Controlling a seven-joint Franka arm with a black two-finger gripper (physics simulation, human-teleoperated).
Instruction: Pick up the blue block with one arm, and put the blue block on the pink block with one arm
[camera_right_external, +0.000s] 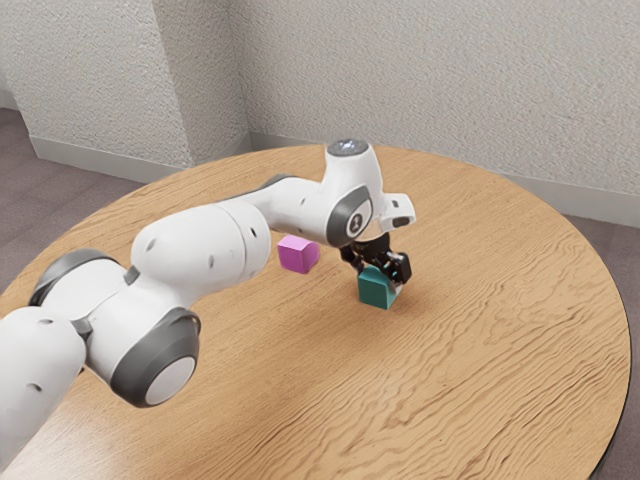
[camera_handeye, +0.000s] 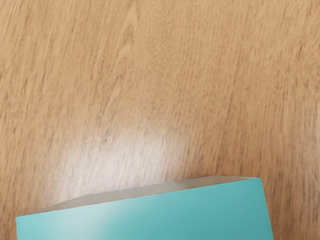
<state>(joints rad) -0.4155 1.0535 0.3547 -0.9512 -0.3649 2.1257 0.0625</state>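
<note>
The blue block (camera_right_external: 377, 290) is teal-coloured and sits low over the wooden table, to the exterior view's right of the pink block (camera_right_external: 298, 254). My gripper (camera_right_external: 378, 270) reaches down over the blue block's top, with a black finger against each side, so it is shut on the block. I cannot tell whether the block rests on the table or hangs just above it. In the wrist view the blue block (camera_handeye: 150, 215) looms large just under my hand, with bare wood beyond it. The pink block stands by itself about a block's width away, in full view just right of my forearm.
The round wooden table (camera_right_external: 480, 330) stretches wide toward the exterior view's right and front. My white arm (camera_right_external: 200, 260) crosses the table from the exterior view's left. Behind the table are a grey floor and plastered walls.
</note>
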